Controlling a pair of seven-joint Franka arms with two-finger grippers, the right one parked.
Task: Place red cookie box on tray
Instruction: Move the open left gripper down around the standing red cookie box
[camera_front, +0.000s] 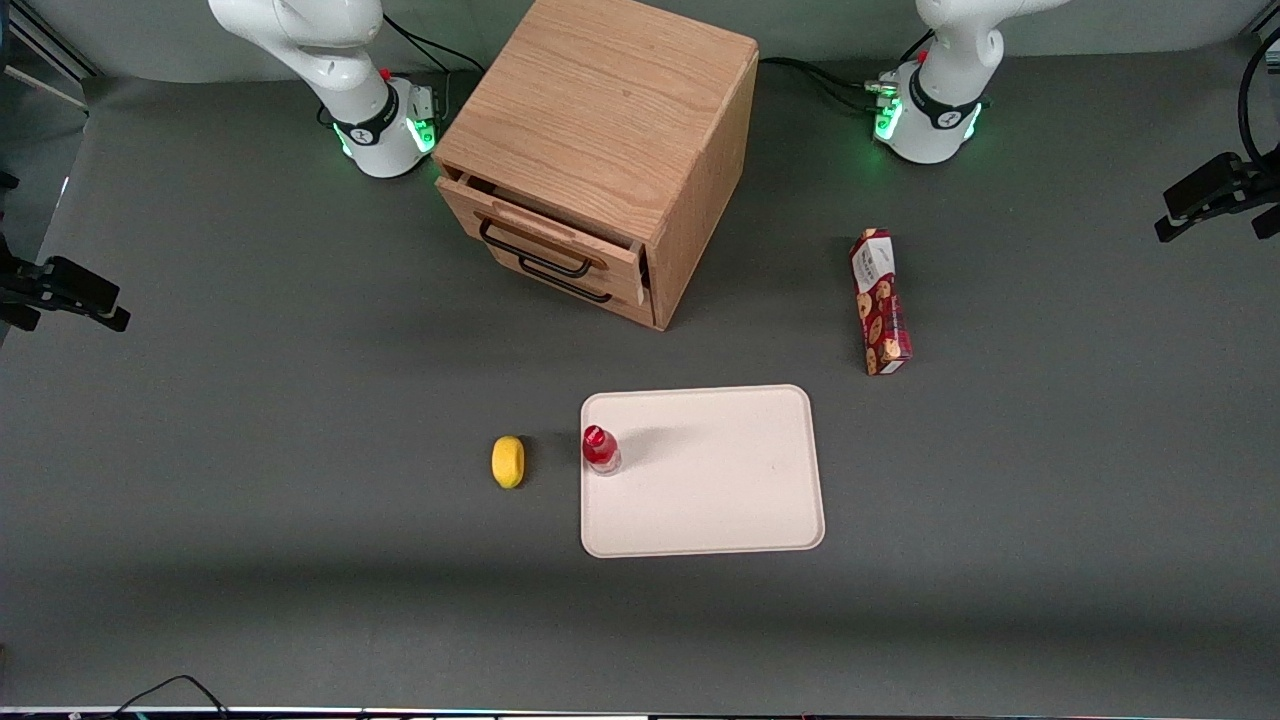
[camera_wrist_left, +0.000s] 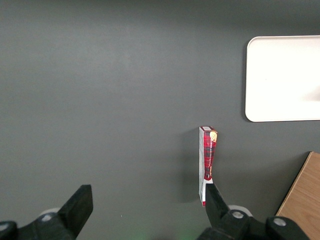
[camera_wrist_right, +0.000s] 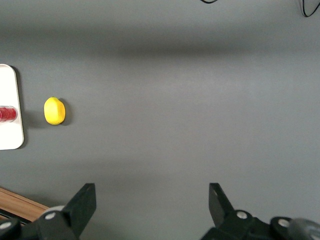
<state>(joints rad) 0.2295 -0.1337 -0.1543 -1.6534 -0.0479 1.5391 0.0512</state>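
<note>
The bench (camera_front: 250, 450) carries a wooden drawer cabinet (camera_front: 610, 150), then the tray (camera_front: 720, 500), with the red cookie box (camera_front: 880, 302) lying on the bench farther from the front camera than the tray, toward my working end. My pincer (camera_wrist_left: 147, 207) hangs high above the bench, fingers spread wide, holding nothing. The box looks narrow; closing off-centre could tip it. On the tray's edge stands a small red-capped bottle (camera_front: 601, 449), which a careless set-down could topple. A yellow lemon-like thing (camera_front: 508, 461) sits beside it.

Front view high, looks down; wrist views (both overhead) share tray (camera_front: 790, 470) — left claw (camera_wrist_left: 147, 207) spread, high over table.
</note>
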